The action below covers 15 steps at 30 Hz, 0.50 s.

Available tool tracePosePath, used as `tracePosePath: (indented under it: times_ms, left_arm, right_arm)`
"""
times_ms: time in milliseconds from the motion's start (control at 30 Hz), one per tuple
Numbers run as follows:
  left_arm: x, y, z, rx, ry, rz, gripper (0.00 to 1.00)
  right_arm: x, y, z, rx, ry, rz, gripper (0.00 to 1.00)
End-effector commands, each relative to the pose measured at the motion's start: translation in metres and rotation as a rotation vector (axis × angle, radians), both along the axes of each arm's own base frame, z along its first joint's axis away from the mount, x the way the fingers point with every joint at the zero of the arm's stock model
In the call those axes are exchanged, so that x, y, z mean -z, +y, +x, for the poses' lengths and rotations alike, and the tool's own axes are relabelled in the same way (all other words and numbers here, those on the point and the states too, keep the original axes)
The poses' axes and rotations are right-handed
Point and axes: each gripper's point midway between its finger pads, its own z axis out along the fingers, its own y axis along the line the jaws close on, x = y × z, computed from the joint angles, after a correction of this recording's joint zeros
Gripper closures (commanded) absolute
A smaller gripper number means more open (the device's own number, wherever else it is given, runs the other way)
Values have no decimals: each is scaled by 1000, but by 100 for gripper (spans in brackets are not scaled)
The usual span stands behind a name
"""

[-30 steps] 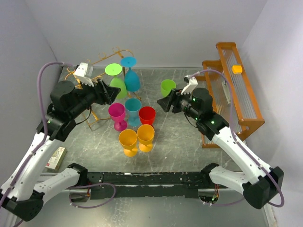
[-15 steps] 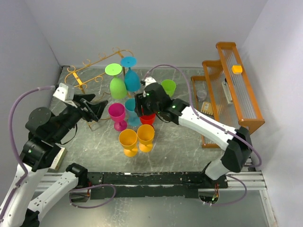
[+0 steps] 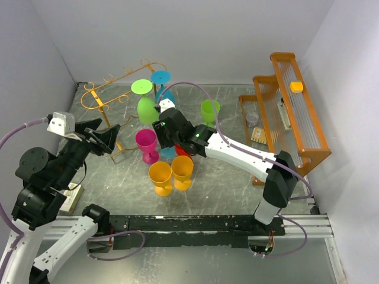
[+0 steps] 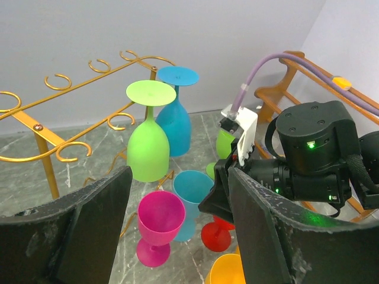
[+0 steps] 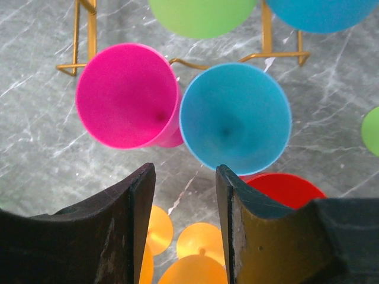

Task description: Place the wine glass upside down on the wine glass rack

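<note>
The gold wire wine glass rack stands at the back left; a green glass and a blue glass hang upside down on it. Upright on the table are a magenta glass, a teal glass, a red glass, two orange glasses and a small green glass. My right gripper is open and empty, hovering over the magenta and teal glasses. My left gripper is open and empty, left of the magenta glass, above the table.
A bulky orange-brown wooden slatted rack stands along the right wall with a yellow piece on top. A small box lies at the near left. The rack's feet reach close behind the magenta glass.
My right arm has swung from the right side across to the glasses in the middle. My left arm has drawn back from the rack toward the near left.
</note>
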Motion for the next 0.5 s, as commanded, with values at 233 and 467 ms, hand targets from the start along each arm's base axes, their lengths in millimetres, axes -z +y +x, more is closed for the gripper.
tracePosePath:
  times_ms: [233,467]
  left_arm:
    - [-10,11,2,-61,-20,-1,23]
    - [-9,8,8,-61,-6,3,23]
  right_arm:
    - [13,9,21,-54,-35,-77,60]
    - [30,0,31,-69,-39,-160,67]
